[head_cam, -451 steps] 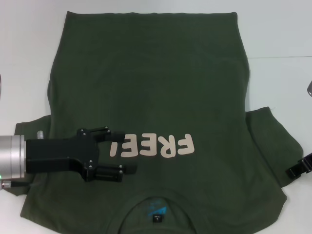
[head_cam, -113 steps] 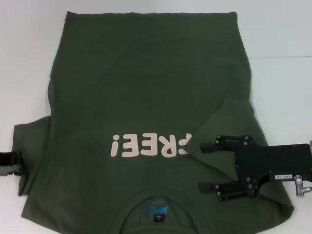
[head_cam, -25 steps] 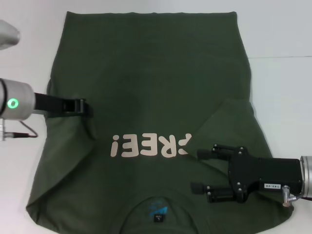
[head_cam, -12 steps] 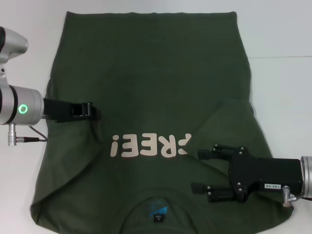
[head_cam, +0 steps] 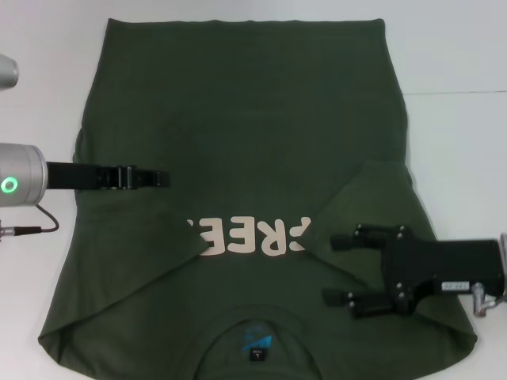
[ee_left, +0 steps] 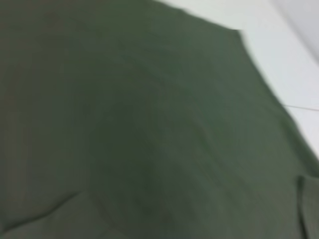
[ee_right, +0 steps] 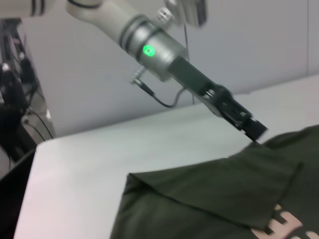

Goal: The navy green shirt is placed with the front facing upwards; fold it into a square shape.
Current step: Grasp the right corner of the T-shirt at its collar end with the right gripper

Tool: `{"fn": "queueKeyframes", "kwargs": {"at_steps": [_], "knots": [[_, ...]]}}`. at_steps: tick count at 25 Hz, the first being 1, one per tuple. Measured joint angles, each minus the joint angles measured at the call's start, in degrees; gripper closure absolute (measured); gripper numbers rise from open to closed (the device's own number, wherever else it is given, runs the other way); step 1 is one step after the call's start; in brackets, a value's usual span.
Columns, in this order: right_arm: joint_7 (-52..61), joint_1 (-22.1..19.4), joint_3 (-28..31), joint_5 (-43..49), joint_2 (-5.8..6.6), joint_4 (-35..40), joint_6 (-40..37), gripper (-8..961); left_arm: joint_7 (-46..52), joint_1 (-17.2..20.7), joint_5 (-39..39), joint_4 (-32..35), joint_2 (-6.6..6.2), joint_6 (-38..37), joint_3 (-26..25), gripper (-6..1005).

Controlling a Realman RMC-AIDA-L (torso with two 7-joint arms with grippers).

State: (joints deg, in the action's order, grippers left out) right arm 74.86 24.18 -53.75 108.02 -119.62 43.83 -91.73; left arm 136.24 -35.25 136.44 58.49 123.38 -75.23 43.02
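table (head_cam: 459, 47): white, one, under everything.
shirt: one navy green shirt (head_cam: 245, 119) spread print-up, collar nearest the robot; both sleeves folded inward, hiding the ends of the print.
left gripper (head_cam: 158, 178): jaws opening, holding nothing, above the shirt's left half.
right gripper (head_cam: 339, 269): jaws apart, holding nothing, over the folded right sleeve.
right wrist view: shows the left gripper (ee_right: 255, 130) away from the fold's tip, which lies on the shirt (ee_right: 209, 194).
left wrist view: cloth and some white table.

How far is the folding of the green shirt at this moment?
Done: the right sleeve lies folded inward beside the open right gripper. In hand: nothing; the left sleeve of the navy green shirt already lies folded over the end of the "FREE!" print. Left: folding the body into a square.
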Motion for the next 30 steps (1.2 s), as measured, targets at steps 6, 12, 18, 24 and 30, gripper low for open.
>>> {"fn": "queueKeyframes", "kwargs": {"at_steps": [6, 12, 18, 24, 30], "knots": [[17.29, -1.29, -0.38, 6.58, -0.54, 18.02, -0.95, 58, -25.31, 1.79, -11.54, -0.88, -0.09, -11.98, -4.77, 506], [30.62, -3.86, -1.97, 9.34, -0.37, 36.69, -4.08, 128, -32.20, 2.47, -15.16, -2.56, 0.06, -17.06, -5.22, 247], [44.84, -3.03, -1.96, 19.92, -0.36, 49.01, -6.04, 185, -36.06, 2.41, -18.88, -4.23, 0.13, -19.76, -4.97, 82], [56.32, 2.46, -3.93, 36.71, -0.23, 49.89, -12.33, 85, -39.15, 2.41, -19.70, -6.06, 0.13, -20.79, -5.03, 48], [62.64, 3.61, -10.88, 49.46, -0.44, 49.01, -13.33, 42, -41.03, 1.59, -21.03, -10.00, -0.14, -20.15, -5.15, 50]]}}
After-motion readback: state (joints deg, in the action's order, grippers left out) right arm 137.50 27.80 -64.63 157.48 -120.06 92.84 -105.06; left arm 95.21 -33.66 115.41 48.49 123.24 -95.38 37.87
